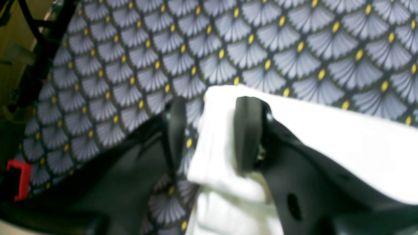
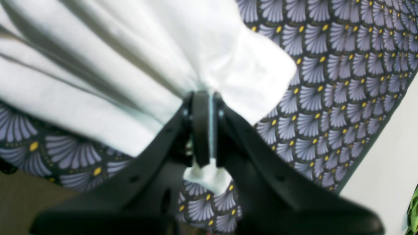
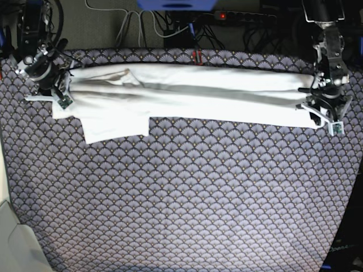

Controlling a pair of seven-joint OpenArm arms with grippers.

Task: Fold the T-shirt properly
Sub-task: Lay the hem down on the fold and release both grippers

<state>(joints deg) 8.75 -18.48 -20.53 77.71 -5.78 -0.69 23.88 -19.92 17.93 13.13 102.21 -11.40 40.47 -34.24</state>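
T-shirt: white, plain side up, stretched as a long narrow band across the far part of the bench, running from one side to the other, with lengthwise folds along its body. One sleeve lies flat, projecting toward the near side close to the band's left end in the base view. No print is visible on any exposed surface. Bench covering: dark cloth with a repeating grey-lilac fan pattern and yellow dots. Right hand: at the left end of the band in the base view; its two black fingers are pressed together on a gathered bunch of the white fabric, pleats radiating from the pinch and a small tuft of cloth emerging below the pads in the right wrist view. Left hand: at the right end of the band in the base view; fingers stand apart, one finger resting over the shirt's corner, the other finger beside the cloth edge above the patterned covering; the white fabric edge lies in the gap without being pinched. Beyond the bench's far edge: a tangle of cables and a power strip with a red light.
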